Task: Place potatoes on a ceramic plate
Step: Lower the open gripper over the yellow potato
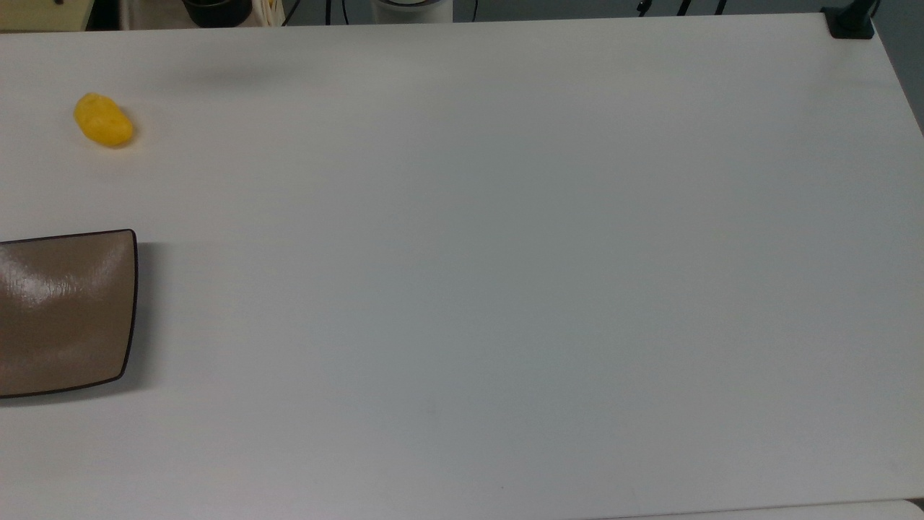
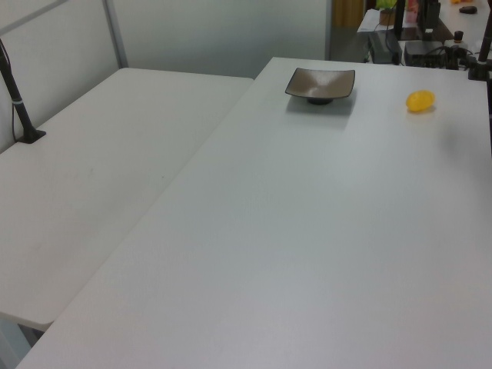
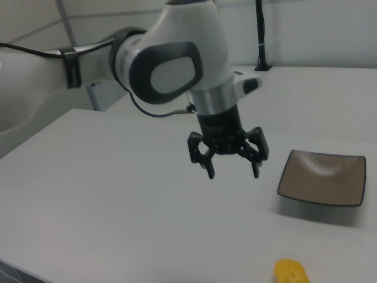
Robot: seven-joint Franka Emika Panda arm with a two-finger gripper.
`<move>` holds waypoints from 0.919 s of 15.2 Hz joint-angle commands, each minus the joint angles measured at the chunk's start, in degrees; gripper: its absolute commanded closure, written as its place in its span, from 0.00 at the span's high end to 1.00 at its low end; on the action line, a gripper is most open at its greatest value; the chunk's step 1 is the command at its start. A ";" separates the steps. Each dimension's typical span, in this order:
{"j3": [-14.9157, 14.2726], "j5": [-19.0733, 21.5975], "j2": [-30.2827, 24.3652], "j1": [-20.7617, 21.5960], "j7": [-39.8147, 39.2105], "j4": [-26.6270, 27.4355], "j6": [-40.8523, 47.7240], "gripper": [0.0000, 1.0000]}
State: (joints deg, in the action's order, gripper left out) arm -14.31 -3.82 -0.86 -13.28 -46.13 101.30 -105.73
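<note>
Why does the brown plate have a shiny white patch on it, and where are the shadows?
Top view: room light glares white off the glossy plate, which casts a soft shadow toward the top view's right. Left view: a fainter glare, with shadow under the plate and the potato.

Glossy ceramic plate (image 1: pixel 65 310), matt potato (image 1: pixel 103 120)
</note>
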 commanded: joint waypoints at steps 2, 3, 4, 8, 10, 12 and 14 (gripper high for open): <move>-0.28 -0.58 4.63 -2.54 -12.20 0.73 -6.49 1.00; -0.28 -0.23 5.68 -3.15 -14.93 1.61 -8.42 1.00; -0.28 -0.14 6.04 -3.68 -16.17 2.49 -9.74 1.00; -0.28 0.04 7.80 -3.95 -19.43 6.88 -15.45 1.00; -0.19 0.39 8.68 -4.74 -22.67 8.99 -17.83 1.00; -0.28 0.39 9.29 -4.74 -24.79 12.06 -22.12 1.00; -0.28 0.22 9.99 -4.74 -25.76 14.09 -25.83 1.00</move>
State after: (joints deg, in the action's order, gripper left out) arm -14.43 -3.80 9.35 -17.96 -68.67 111.03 -125.72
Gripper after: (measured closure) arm 0.000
